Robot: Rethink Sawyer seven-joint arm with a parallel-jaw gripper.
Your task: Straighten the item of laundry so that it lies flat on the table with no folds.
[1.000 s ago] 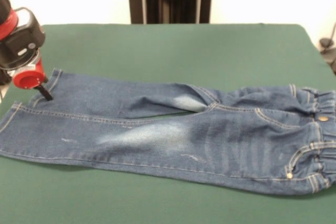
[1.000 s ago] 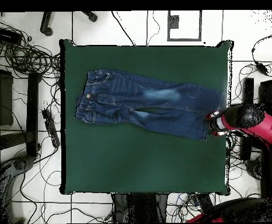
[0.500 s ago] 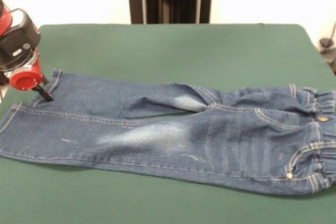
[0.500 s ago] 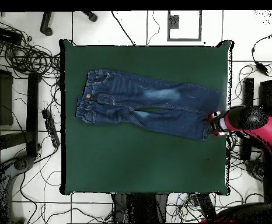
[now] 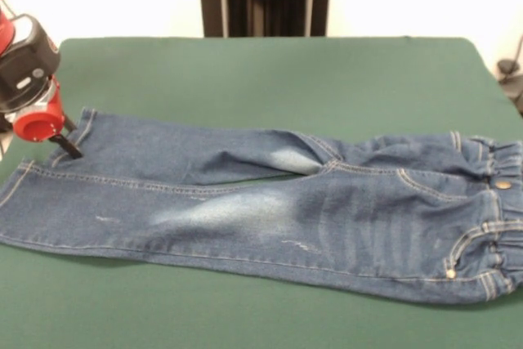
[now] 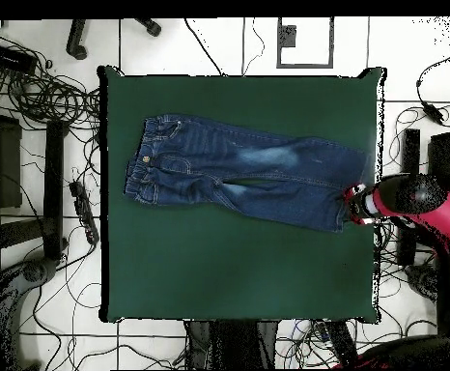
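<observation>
One dark fingertip was all we could make out beneath the gripper, so we could not tell whether the fingers were spread or closed, nor whether they pinched any cloth. In the front view that tip sat at the hem of the farther leg, at the left end of the jeans. Above it we saw a red collar and a black wrist housing, reaching in from the left edge. In the overhead view the gripper met the leg hems near the right edge of the table, with the red arm trailing off past that edge. We found the jeans spread lengthwise across the green cloth, both legs side by side and nearly flat, the gathered waistband at the opposite end, slightly puckered.
</observation>
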